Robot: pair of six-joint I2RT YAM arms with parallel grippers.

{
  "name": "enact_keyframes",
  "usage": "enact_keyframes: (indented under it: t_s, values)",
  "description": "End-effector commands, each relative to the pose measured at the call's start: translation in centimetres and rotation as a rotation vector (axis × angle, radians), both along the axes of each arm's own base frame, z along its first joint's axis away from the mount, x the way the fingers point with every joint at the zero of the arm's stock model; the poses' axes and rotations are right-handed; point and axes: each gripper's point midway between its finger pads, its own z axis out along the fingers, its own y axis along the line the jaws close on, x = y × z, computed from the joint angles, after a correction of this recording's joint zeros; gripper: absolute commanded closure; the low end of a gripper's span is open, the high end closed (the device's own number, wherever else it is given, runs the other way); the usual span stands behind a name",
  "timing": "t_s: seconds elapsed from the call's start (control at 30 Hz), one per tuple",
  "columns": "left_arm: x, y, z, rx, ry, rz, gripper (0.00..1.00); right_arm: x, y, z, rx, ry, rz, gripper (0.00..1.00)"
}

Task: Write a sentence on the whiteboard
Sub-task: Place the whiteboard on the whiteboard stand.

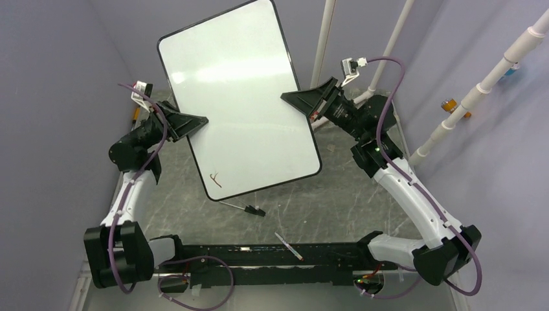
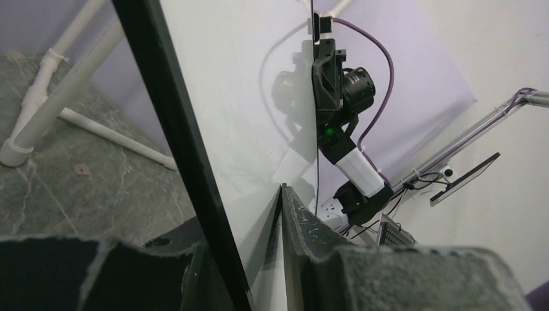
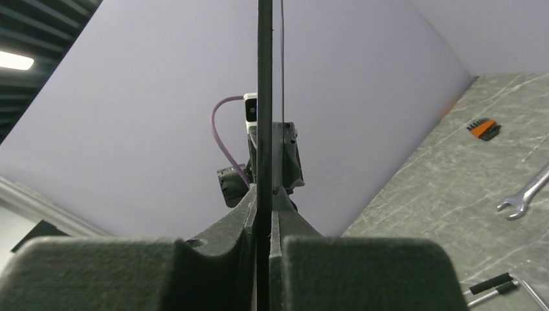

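Observation:
The whiteboard (image 1: pixel 239 97) is lifted and tilted over the table, held by its right edge. A few reddish-brown strokes of the sentence (image 1: pixel 215 177) sit near its lower left corner. My left gripper (image 1: pixel 198 121) is closing on the left edge. In the left wrist view one finger (image 2: pixel 291 214) is in front of the white face (image 2: pixel 226 97), and the other sits behind the dark rim. My right gripper (image 1: pixel 289 98) is shut on the right edge. In the right wrist view the whiteboard (image 3: pixel 264 78) appears edge-on, pinched in the gripper (image 3: pixel 263 197).
A metal tool with black grips and a marker lie on the grey table, the tool below the board and the marker near the arm bases. White pipes (image 1: pixel 479 91) stand at the right. The right wrist view shows a wrench (image 3: pixel 524 194) and an orange bit holder (image 3: pixel 482 127).

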Motion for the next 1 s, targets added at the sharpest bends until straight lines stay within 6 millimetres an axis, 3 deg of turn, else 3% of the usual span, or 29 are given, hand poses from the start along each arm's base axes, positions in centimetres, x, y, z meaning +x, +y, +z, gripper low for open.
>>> enact_keyframes:
  t_s: [0.0,0.07,0.2,0.37,0.5,0.6,0.77,0.97]
  values:
    - [-4.3,-1.4,0.4,0.162,-0.194,-0.041,0.68,-2.7,-2.0,7.3,0.206,-0.223,0.030,1.00]
    - [-4.4,-1.4,0.4,0.181,-0.194,-0.026,0.75,-2.3,-2.0,6.8,0.206,-0.208,0.035,1.00]
    - [-5.3,-1.5,1.2,0.193,-0.212,-0.010,1.00,-1.6,-1.6,5.9,0.203,-0.183,0.047,1.00]
    - [-6.0,-1.5,2.6,0.220,-0.217,0.047,1.00,-0.4,-1.2,4.0,0.114,-0.151,0.011,1.00]
    - [-5.8,-1.0,3.4,0.313,-0.208,0.159,1.00,1.0,-2.2,2.2,-0.032,-0.121,-0.125,0.63]
    - [-6.3,-1.0,4.4,0.323,-0.217,0.185,1.00,1.9,-2.9,1.2,-0.101,-0.100,-0.194,0.41]
    - [-6.3,-0.7,4.7,0.344,-0.200,0.223,1.00,2.4,-3.4,0.0,-0.185,-0.074,-0.233,0.24]
    - [-5.1,0.3,4.2,0.421,-0.110,0.317,1.00,2.7,-5.8,-0.7,-0.298,-0.054,-0.364,0.12]
